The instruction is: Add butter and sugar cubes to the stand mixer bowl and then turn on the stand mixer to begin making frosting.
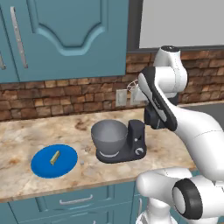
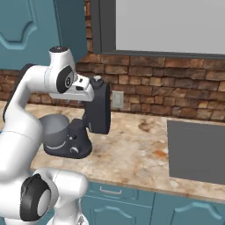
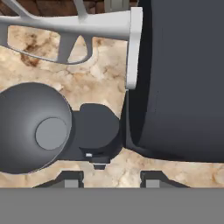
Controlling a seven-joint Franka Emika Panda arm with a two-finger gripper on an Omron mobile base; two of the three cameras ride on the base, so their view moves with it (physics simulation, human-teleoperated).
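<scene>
Left base view: the butter [image 1: 54, 157] is lying on a blue plate [image 1: 40, 167] near the bench's front edge, left of the stand mixer [image 1: 131, 144], whose stand mixer bowl [image 1: 108, 136] is sitting empty. The arm is reaching above the mixer; judging by this, no ingredient is yet being carried, so the first step is still to come.

Right base view: the marbled bench [image 2: 145, 149] is running beneath a brick wall, teal cabinets and an outlet [image 2: 117, 99].

Hand view: the gripper [image 3: 105, 178] is looking down on bowl and mixer, its fingers [image 3: 70, 178] standing partly apart, holding nothing. The next move probably calls for travelling towards the plate and descending onto the butter.
</scene>
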